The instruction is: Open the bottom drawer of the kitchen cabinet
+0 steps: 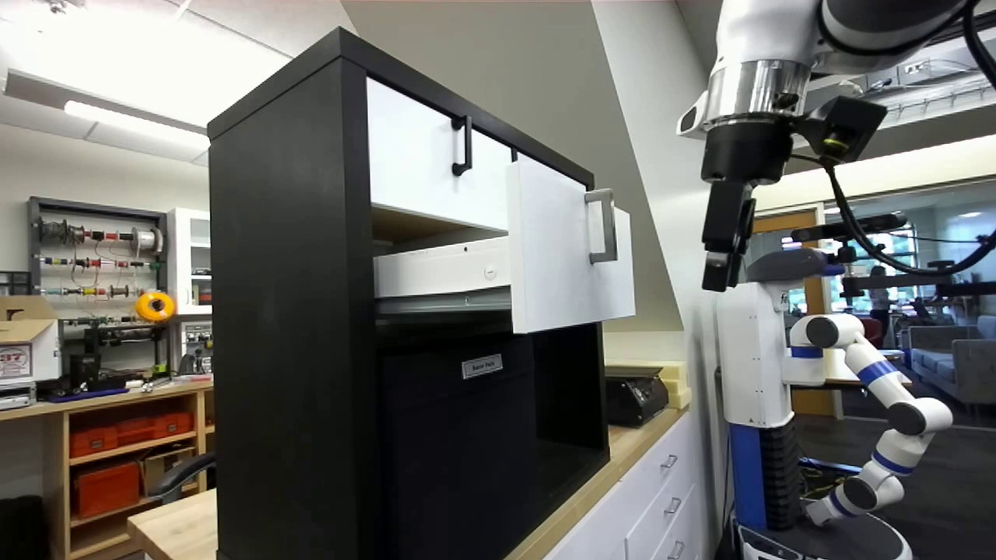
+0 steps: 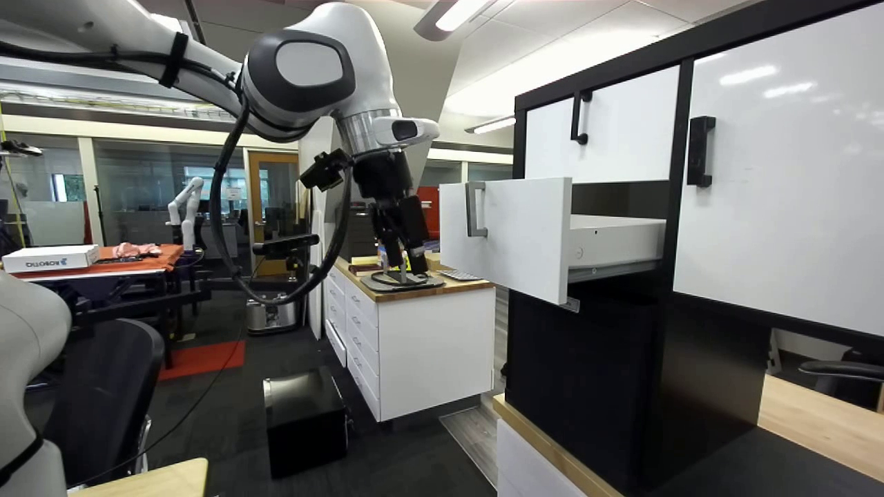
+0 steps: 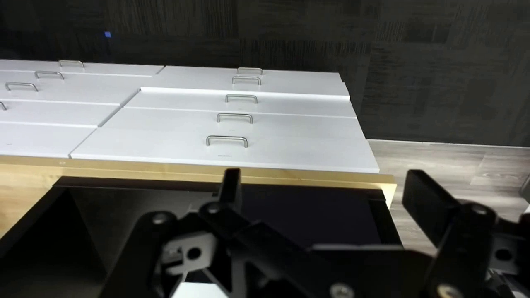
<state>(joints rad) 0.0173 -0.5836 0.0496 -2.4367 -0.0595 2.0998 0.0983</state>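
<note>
The bottom drawer (image 1: 556, 241) has a white front with a grey bar handle (image 1: 611, 225). It stands pulled out of the black kitchen cabinet (image 1: 284, 311). An exterior view also shows the drawer (image 2: 514, 235), its handle (image 2: 472, 210) and the cabinet (image 2: 711, 373). My gripper (image 1: 722, 272) hangs pointing down in front of the drawer, apart from the handle; it also shows in an exterior view (image 2: 407, 266). In the wrist view the gripper (image 3: 323, 186) has its fingers wide apart with nothing between them. A white piece at the lower edge there cannot be identified.
A white front with a black handle (image 1: 462, 145) sits above the drawer. A labelled black panel (image 1: 459, 435) lies below it. Low white drawers (image 3: 232, 124) under a wooden top (image 3: 310, 176) run beneath the cabinet. A white mobile robot (image 1: 755, 350) stands behind my arm.
</note>
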